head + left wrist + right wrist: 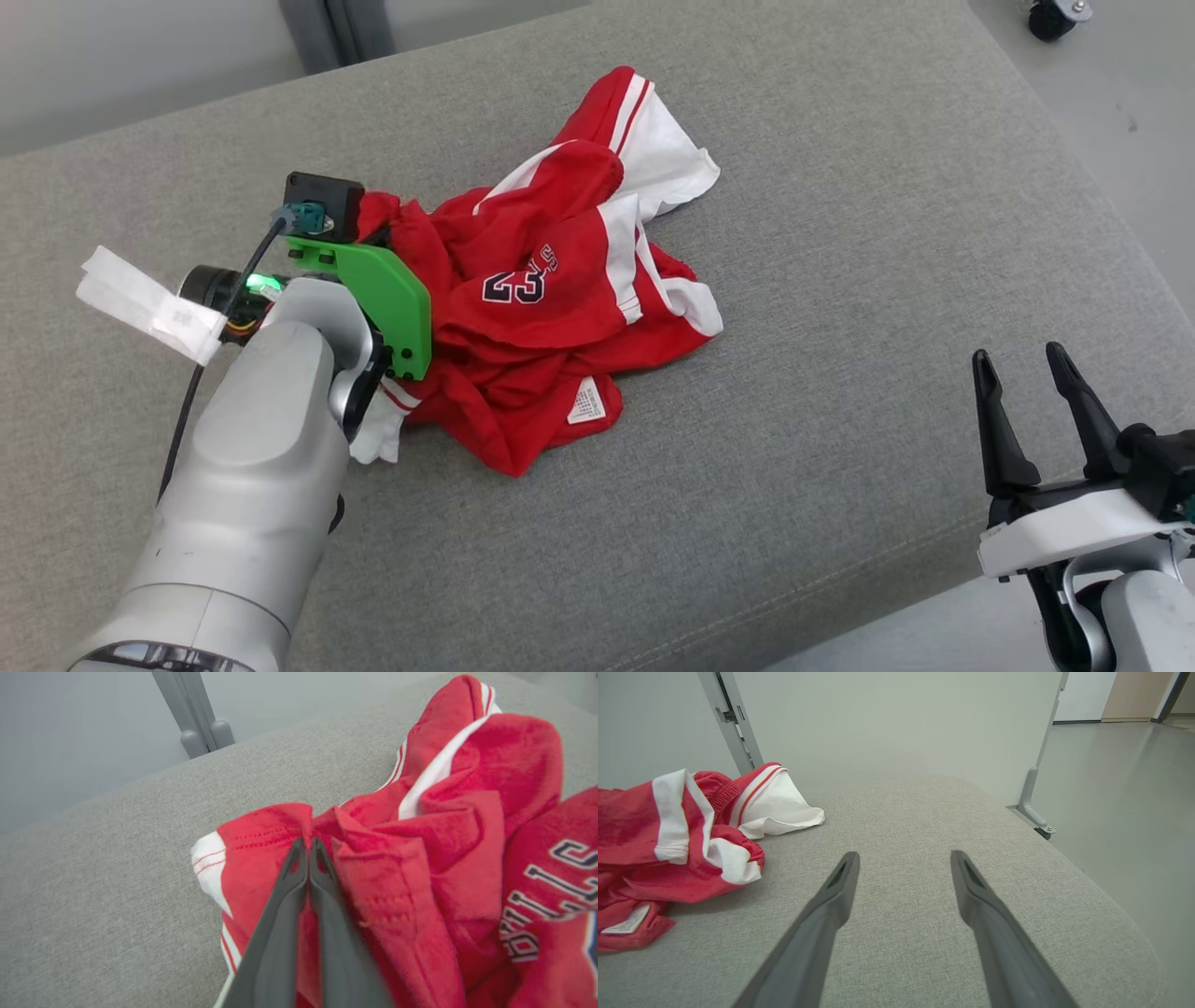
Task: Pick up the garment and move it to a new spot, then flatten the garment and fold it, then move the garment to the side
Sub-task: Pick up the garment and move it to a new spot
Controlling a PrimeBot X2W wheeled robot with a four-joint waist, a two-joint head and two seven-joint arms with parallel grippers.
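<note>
Grey upholstered surface (794, 467) first: over its near right corner your right pincer (1018, 351) hangs wide open and empty, well apart from the garment. Your left pincer (308, 842) is the farther one, clamped tight on a red fold at the jersey's (541, 317) left edge. From that grip the crumpled jersey spreads toward the right and far edges.

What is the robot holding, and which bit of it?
The left gripper pinches the red garment at a bunched fold by its white-striped edge. The right gripper holds nothing.
</note>
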